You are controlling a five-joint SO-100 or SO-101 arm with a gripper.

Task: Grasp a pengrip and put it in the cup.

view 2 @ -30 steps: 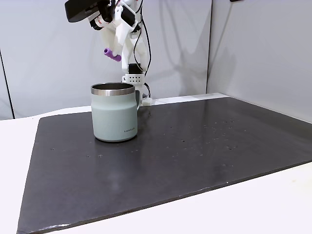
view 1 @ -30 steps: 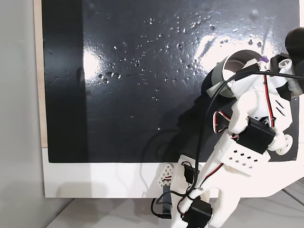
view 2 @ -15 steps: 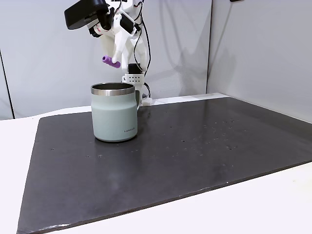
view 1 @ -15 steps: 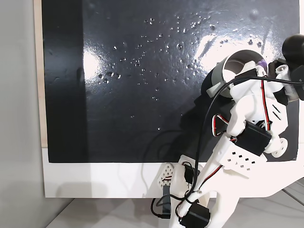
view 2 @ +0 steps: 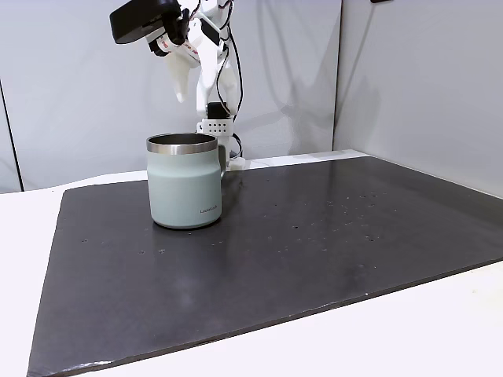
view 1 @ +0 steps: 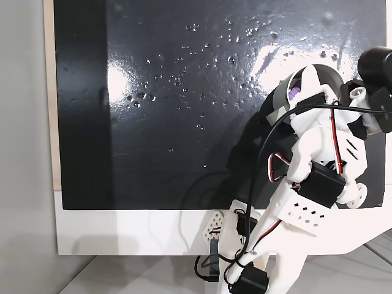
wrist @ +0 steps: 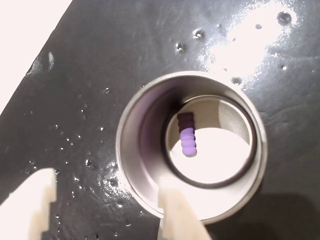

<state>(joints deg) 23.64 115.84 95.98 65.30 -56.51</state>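
Now, in a fixed view from above the pengrip (view 1: 294, 93) lies inside the cup (view 1: 281, 97), in another my gripper (view 2: 182, 88) hangs empty above the rim, and the wrist view shows my jaws wide, so I should lift straight up clear.

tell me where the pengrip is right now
The pengrip lies inside the cup, near the middle of its pale floor in the wrist view, below the open gripper.
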